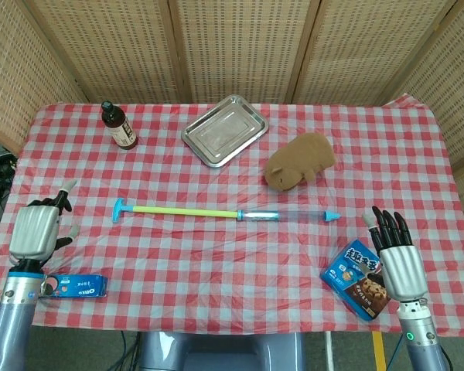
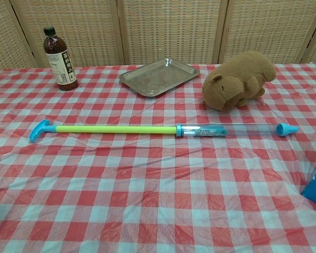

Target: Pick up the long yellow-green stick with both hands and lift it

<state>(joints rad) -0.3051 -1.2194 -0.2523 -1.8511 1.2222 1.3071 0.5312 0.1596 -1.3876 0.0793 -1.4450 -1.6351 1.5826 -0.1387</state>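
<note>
The long stick (image 1: 184, 211) lies flat across the middle of the checkered table (image 1: 216, 263). It has a yellow-green shaft, a blue handle at the left end and a clear tube with a blue tip at the right; in the chest view the stick (image 2: 116, 129) also lies untouched. My left hand (image 1: 37, 229) hovers at the table's left edge, well left of the handle, its fingers bent forward and holding nothing. Near the front right corner my right hand (image 1: 394, 259) holds nothing, its fingers straight and spread. It is below and right of the tip. Neither hand shows in the chest view.
A dark bottle (image 1: 118, 126) stands at the back left, a steel tray (image 1: 223, 131) at the back middle, a brown plush animal (image 1: 300, 160) just behind the tube. A blue cookie box (image 1: 77, 287) lies under the left forearm. A blue snack bag (image 1: 356, 280) lies beside the right hand.
</note>
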